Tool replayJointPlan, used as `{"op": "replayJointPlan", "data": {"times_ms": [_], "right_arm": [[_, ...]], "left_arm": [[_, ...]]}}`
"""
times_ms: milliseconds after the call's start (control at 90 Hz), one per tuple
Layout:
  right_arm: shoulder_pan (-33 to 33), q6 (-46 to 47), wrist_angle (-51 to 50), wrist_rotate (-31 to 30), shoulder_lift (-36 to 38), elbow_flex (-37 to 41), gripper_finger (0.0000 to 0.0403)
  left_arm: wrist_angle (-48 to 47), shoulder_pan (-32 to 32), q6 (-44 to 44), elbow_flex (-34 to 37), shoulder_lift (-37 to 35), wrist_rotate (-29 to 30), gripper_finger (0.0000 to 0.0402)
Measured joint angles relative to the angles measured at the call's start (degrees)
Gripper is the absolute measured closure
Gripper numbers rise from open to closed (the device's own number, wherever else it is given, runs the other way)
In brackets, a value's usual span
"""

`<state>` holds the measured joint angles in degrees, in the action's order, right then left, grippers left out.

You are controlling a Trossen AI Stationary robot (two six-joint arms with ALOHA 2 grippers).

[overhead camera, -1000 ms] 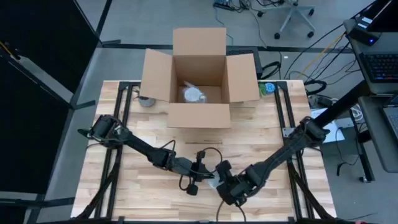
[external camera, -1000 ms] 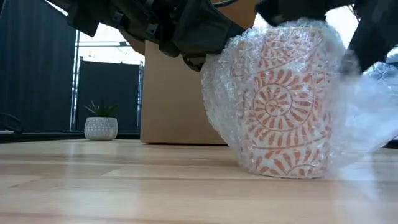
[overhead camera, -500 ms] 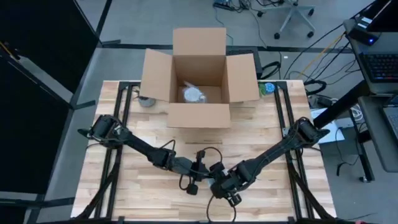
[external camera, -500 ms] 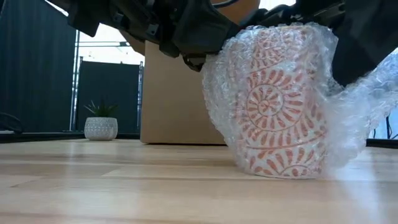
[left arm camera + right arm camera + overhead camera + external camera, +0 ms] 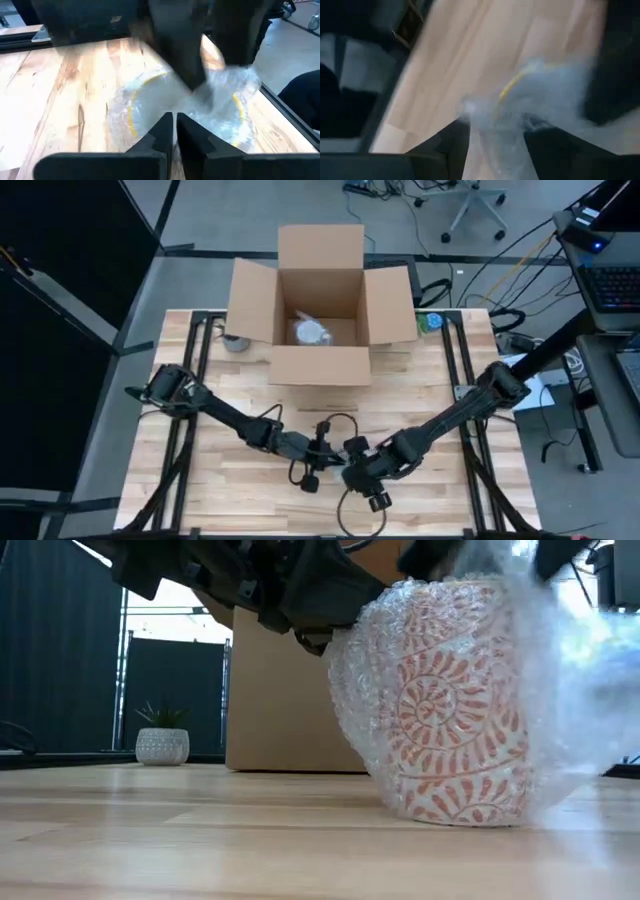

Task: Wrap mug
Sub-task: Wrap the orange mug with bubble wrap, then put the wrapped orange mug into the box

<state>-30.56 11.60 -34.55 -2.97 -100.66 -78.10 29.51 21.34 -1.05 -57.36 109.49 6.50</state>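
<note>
Wooden desk [image 5: 180, 840] carries the ceramic mug [image 5: 450, 710] — fragile, slick under soft bubble wrap [image 5: 560, 690]. Your left pincer [image 5: 174, 131] is clenched on wrap; your right pincer [image 5: 495, 135] grasps the loose sheet — hold wrap, not mug.

Both arms stretch in low from the table's outer edges and meet near the middle front. The left gripper [image 5: 330, 452] points toward the right one, its fingers [image 5: 165, 131] pinched almost together with just a thin slit between them. The right gripper [image 5: 352, 472] sits right beside it, angled inward, fingers [image 5: 455, 137] spread apart with bubble wrap [image 5: 540, 100] bunched between them.
</note>
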Motion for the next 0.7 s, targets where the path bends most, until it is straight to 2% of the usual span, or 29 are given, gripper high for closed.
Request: {"op": "replayJointPlan", "data": {"times_ms": [156, 233, 478, 700], "right_arm": [[-0.47, 0.0, -1.88, -5.38, 3.39, -0.04, 0.0236], [-0.68, -0.05, -2.09, -5.87, 3.3, -0.07, 0.0236], [-1.06, -0.94, -0.66, -0.42, -5.57, -0.19, 0.0236], [-0.72, -2.44, 0.48, -2.62, -12.28, -0.72, 0.0236]], "left_arm": [[-0.01, 0.02, 0.02, 0.0, 0.0, 0.0, 0.0391], [0.03, 0.04, 0.02, 0.0, 0.0, 0.0, 0.0391], [0.12, 0.04, -0.01, -0.02, 0.0, -0.02, 0.0391], [0.12, 0.04, -0.01, -0.02, 0.01, -0.05, 0.0391]]}}
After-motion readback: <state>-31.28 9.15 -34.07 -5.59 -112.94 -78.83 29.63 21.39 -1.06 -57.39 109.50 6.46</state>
